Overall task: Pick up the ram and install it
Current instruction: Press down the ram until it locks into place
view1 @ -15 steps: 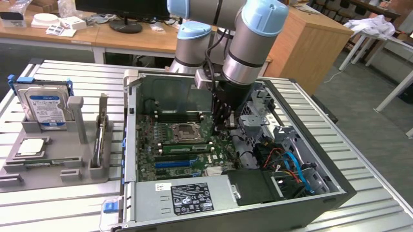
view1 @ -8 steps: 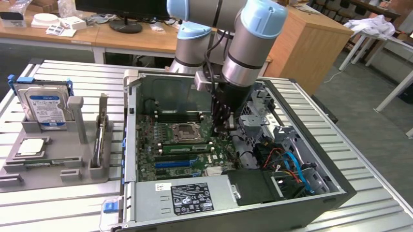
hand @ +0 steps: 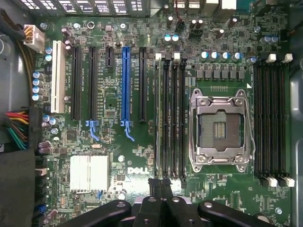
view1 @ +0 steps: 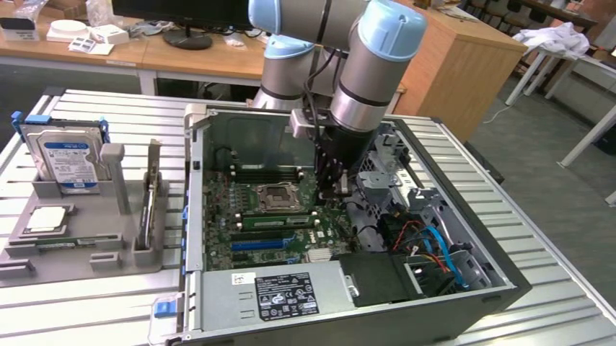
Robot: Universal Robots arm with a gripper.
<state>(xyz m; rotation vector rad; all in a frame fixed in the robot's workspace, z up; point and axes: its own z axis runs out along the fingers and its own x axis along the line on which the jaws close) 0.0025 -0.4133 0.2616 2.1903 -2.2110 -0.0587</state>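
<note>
A slim green ram (view1: 275, 220) stands on edge in a slot beside the empty CPU socket (view1: 273, 196), inside the open computer case (view1: 462, 288). My gripper (view1: 332, 192) hangs above the motherboard, a little above the ram's end on the exterior view's right and apart from it. In the wrist view the gripper (hand: 161, 187) has its black fingers pressed together with nothing between them. They sit over the end of the bank of black memory slots (hand: 170, 118) next to the CPU socket (hand: 220, 127).
On the exterior view's left, a grey fixture (view1: 86, 252) holds a blue-framed hard drive (view1: 66, 158), a processor (view1: 46, 220) and an upright holder (view1: 149, 198). Case walls, the drive cage (view1: 385, 173) and the cables (view1: 438, 245) crowd the gripper. The power supply (view1: 279, 292) sits at the front.
</note>
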